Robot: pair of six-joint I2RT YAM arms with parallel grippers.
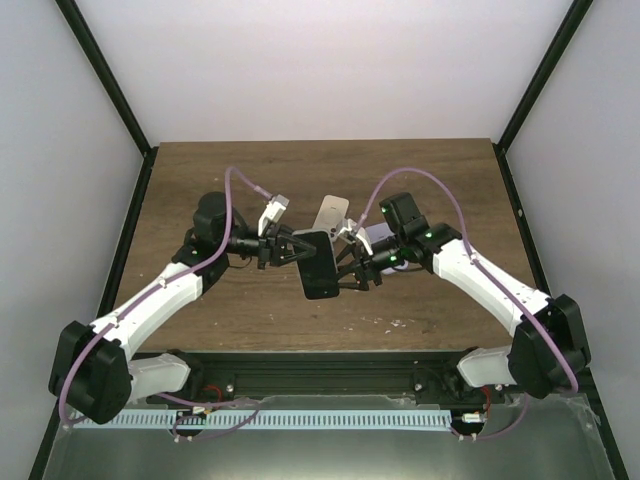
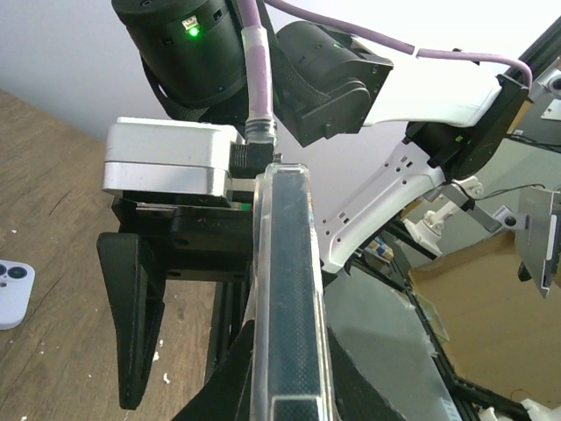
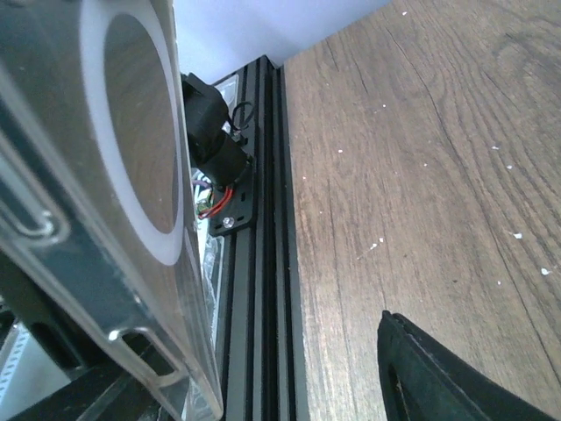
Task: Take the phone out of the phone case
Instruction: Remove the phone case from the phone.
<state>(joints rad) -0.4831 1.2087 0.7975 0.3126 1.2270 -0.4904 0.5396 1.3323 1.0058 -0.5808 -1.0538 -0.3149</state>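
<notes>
Between the two sets of fingers, raised off the worktop (image 1: 200, 180), hangs the phone (image 1: 320, 268), dark screen facing up in the top view. It sits inside the clear phone case (image 2: 260, 351), whose see-through rim wraps the dark edge of the handset in the left wrist view.

The left fingers (image 1: 285, 252) are clenched on the cased phone. Their dark tips (image 2: 223, 390) press against both faces of it, one on each side, at the edge nearest that wrist.

The right fingers (image 1: 352, 270) come in from the opposite edge and are spread, not gripping. From the right wrist, one finger (image 3: 438, 377) stands clear of the case with bare worktop (image 3: 421, 175) showing in the gap, while the back of the case (image 3: 197, 351), with its white ring (image 3: 171, 237), fills the other side of the view. Whether the second right finger touches the case cannot be told. The left wrist view agrees: a black right finger (image 2: 131, 324) stands apart from the phone's edge (image 2: 291, 289).

Beyond the fingers, farther from the arm bases, a white device (image 1: 330, 213) lies flat on the worktop; its camera lenses (image 2: 13, 294) show in the left wrist view.
</notes>
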